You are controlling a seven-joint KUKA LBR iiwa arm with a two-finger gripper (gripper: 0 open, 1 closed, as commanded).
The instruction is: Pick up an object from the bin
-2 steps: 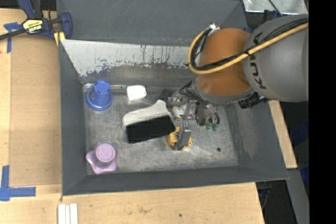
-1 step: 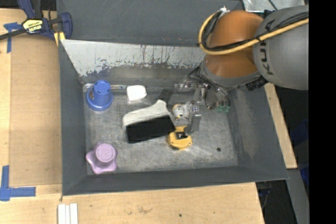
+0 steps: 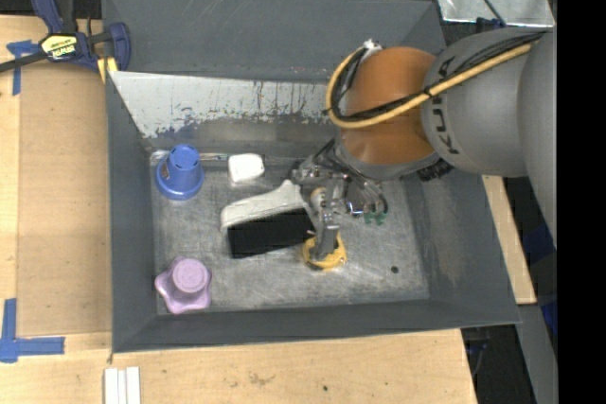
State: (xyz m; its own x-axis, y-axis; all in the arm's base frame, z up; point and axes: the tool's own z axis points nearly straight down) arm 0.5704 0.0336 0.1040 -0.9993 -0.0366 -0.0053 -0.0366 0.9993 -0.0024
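I see the gripper [image 3: 327,241] low near the middle of the bin [image 3: 284,33], directly over a small lump [image 3: 325,259] on the floor. Just left of the lump lies a flat slab [image 3: 268,235], with a long wedge [image 3: 258,206] against its far edge. Behind them, by the back wall, a small block [image 3: 245,168] sits right of a cup [image 3: 179,173]. A lobed cap [image 3: 184,285] sits in the near left corner, well apart.

Grey metal bin [image 3: 275,38], floor scuffed and speckled. Holds at back left a blue cup-shaped piece [image 3: 180,173], with a small white block [image 3: 245,167] just beside it. Mid-floor, a white wedge [image 3: 260,202] touching a black block [image 3: 268,235], and a yellow lump [image 3: 325,257] at the block's right end. Front left, a purple lobed piece [image 3: 184,285].
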